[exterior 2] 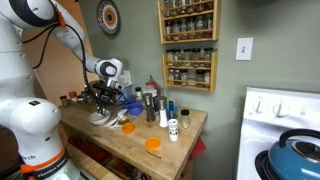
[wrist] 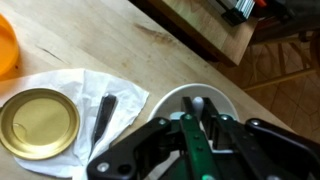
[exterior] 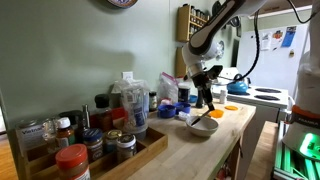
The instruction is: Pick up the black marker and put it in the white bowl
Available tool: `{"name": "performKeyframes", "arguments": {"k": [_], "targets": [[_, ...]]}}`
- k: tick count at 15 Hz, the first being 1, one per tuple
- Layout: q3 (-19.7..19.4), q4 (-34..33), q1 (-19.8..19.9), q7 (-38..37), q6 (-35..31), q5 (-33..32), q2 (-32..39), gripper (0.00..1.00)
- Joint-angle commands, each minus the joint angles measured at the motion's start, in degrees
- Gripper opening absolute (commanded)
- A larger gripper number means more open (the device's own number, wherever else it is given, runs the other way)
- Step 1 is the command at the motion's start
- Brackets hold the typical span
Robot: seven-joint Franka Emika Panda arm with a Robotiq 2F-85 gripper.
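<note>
Hand (wrist: 198, 128) over white bowl (wrist: 222, 97); likely holding something

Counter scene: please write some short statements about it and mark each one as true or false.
1. The end effector hangs over the bowl. True.
2. The gold lid lies on white paper. True.
3. The orange lid lies in the bowl. False: it lies on the counter, apart from the bowl.
4. The counter is made of metal. False: it is wood.
5. A spice rack hangs on the wall. True.
</note>
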State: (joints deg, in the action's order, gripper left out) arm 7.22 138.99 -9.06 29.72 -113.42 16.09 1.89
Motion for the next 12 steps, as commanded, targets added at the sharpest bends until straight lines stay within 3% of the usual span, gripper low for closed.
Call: {"name": "performKeyframes", "arguments": {"k": [1, 2, 6, 10, 11, 12], "targets": [[0.6, -2.0, 0.6, 0.5, -0.4, 0.5, 2.7, 0.39], [0.7, -2.2, 0.7, 0.2, 0.4, 0.2, 2.9, 0.40], [1.0, -1.3, 0.8, 0.7, -0.5, 1.5, 0.0, 0.69], [1.9, 1.6, -0.3, 5.1, -4.9, 7.4, -9.0, 0.98], [1.2, -2.1, 0.0, 2.5, -2.9, 4.4, -2.6, 0.81], [1.3, -1.9, -0.3, 3.2, -3.0, 5.4, -4.5, 0.89]]}}
